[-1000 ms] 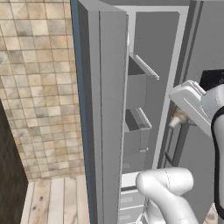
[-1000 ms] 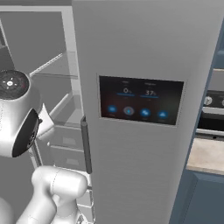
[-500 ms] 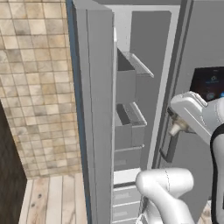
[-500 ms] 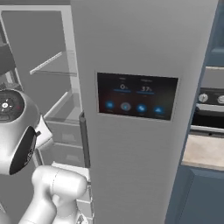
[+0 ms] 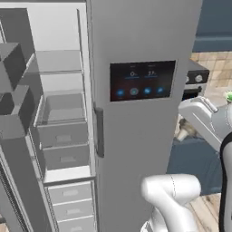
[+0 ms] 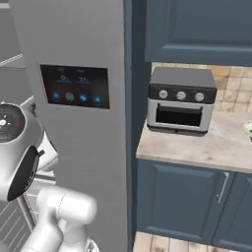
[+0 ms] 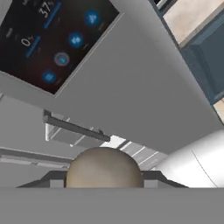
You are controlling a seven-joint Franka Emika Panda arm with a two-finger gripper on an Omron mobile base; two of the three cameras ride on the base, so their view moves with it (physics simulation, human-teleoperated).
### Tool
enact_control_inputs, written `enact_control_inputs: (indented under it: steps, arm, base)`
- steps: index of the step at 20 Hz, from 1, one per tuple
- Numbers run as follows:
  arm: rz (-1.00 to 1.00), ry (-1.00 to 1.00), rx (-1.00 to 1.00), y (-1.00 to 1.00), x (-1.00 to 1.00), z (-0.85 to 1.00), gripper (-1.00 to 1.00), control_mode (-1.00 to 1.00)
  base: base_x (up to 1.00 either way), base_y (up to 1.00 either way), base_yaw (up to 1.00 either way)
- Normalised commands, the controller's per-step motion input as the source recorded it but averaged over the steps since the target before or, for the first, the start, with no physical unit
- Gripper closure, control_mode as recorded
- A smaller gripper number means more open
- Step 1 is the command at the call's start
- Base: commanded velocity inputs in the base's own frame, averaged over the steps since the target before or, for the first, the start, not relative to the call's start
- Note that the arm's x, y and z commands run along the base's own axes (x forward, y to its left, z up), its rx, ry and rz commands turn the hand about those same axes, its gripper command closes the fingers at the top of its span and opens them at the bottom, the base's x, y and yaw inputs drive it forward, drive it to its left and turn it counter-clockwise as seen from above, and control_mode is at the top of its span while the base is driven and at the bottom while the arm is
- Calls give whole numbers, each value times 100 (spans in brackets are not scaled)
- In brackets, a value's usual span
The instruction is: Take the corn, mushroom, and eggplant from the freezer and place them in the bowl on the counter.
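My gripper (image 7: 103,181) is shut on the mushroom (image 7: 103,168), a pale tan dome held between the two dark fingertips. In the left base view the gripper (image 5: 184,130) hangs to the right of the fridge front, in front of the dark blue cabinets. The freezer (image 5: 59,113) stands open on the left, showing grey shelves and drawers. At the far right edge, a sliver of the pale green bowl (image 6: 247,129) rests on the beige counter (image 6: 206,147). The corn and the eggplant are out of view.
The freezer door (image 5: 13,104) with its bins juts out at the left. A dark display panel (image 5: 142,80) is set into the fridge door. On the counter, a grey toaster oven (image 6: 181,101) sits below blue wall cabinets (image 6: 197,24).
The whole picture has swung right, from the freezer's inside to the fridge front and counter: the camera moved. The gripper stays shut on the mushroom.
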Motion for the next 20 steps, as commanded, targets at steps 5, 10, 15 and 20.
enact_control_inputs:
  steps: [5, 10, 15, 20]
  arm:
    - [0, 0, 0, 0, 0, 0, 100, 100]
    - [0, 0, 0, 0, 0, 0, 100, 100]
    - [0, 0, 0, 0, 0, 0, 100, 100]
    - [0, 0, 0, 0, 0, 0, 100, 100]
  base:
    - [0, -100, 0]
    - [13, -100, -1]
    - [41, -100, -1]
    - [89, -96, 0]
